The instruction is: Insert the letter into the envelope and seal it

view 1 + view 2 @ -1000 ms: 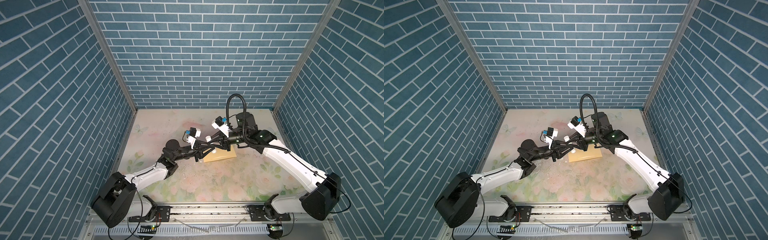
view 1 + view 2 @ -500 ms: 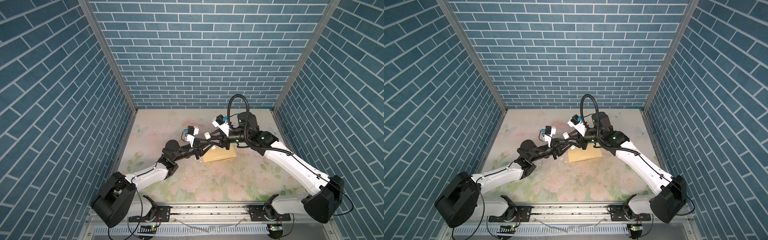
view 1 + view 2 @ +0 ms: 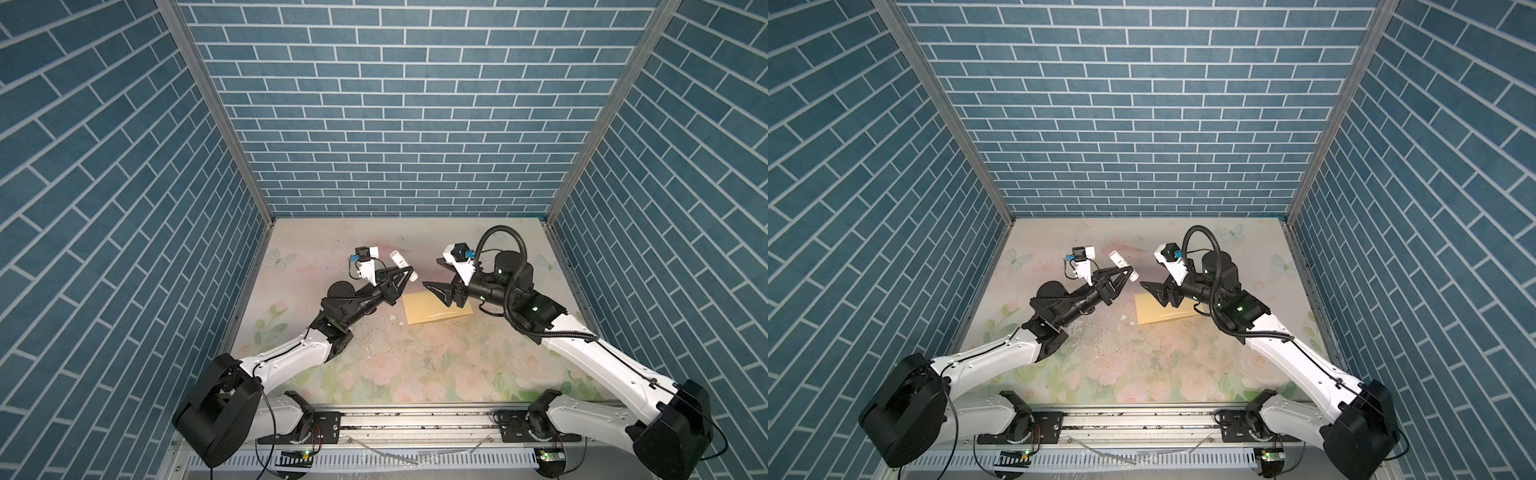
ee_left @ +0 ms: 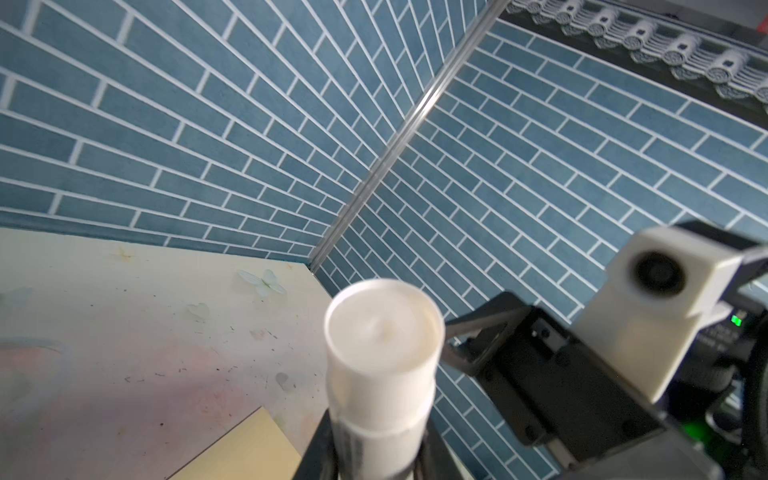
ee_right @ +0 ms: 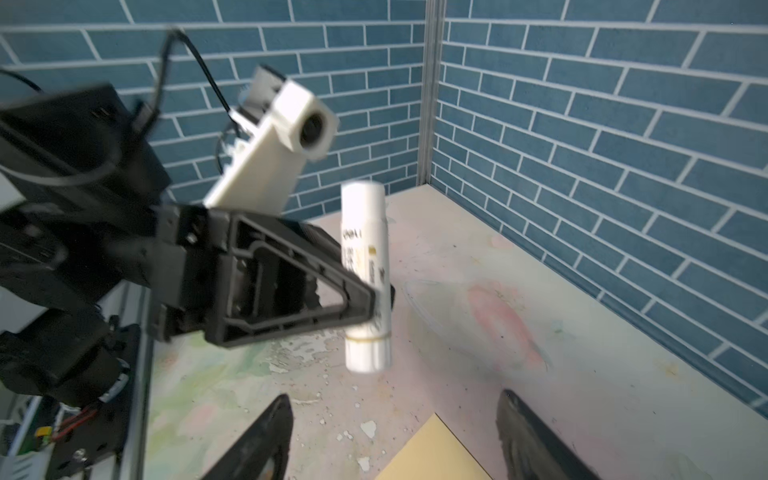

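— Since one second ago, the right gripper (image 3: 431, 272) has moved away from the glue stick (image 3: 400, 262), yes?

— Yes. Before, both grippers were together at the stick. Now the right one stands apart from it. Its jaws have spread wide and nothing is between them.

— And the left gripper (image 3: 410, 274)?

— It did not let go. Its two fingers are clenched on the lower part of the glue stick. The stick stands tilted, with most of its length above the fingers. In the left wrist view its round white end is just in front of the camera.

— Where is the envelope (image 3: 424, 311)?

— It lies flat on the table (image 3: 374, 365), below the right gripper and a little back toward that arm. The lower finger of this gripper hangs over its far corner. Seen from the left gripper, it is lower and toward the right arm's side.

— Does any gripper touch it?

— As far as I can tell from both top views, no. In the right wrist view a pale yellow corner shows between the two spread fingers, lower than them.

— Anything else near?

— Small white flakes (image 3: 392, 328) lie on the table, just beside the envelope edge that faces the left gripper.
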`<control>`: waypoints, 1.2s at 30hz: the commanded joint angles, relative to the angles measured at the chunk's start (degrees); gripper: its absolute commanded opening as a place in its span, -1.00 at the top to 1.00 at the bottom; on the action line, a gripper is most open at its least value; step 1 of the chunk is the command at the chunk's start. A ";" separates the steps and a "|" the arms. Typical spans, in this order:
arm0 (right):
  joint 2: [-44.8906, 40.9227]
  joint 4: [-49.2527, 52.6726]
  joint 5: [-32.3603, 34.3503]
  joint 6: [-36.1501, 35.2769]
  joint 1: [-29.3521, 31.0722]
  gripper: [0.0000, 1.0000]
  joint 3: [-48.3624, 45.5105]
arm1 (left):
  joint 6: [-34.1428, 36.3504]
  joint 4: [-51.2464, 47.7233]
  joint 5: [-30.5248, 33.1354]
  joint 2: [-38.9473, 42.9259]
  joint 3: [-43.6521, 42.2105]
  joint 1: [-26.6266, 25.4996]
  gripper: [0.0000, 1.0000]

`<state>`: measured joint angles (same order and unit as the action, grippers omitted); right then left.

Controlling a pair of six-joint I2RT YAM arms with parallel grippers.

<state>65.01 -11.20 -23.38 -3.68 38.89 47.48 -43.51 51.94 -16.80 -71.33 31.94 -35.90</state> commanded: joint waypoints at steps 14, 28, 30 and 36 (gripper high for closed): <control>15.87 -54.70 21.26 -13.14 11.92 -0.23 -12.73 | -10.63 -2.29 8.67 1.15 0.06 -0.48 1.00; 22.52 -59.79 24.31 -15.16 14.19 0.07 -10.31 | -11.12 -1.58 8.10 1.22 0.11 -0.49 1.00; 22.78 -60.07 24.28 -15.12 14.10 0.12 -10.10 | -11.14 -1.61 8.01 1.09 0.16 -0.49 1.00; 23.05 -59.57 23.51 -15.04 14.19 0.28 -9.52 | -11.20 -1.43 7.75 0.65 0.40 -0.49 1.00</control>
<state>87.46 -68.20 0.01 -16.97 52.77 35.81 -54.70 48.66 -8.62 -70.81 31.94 -36.29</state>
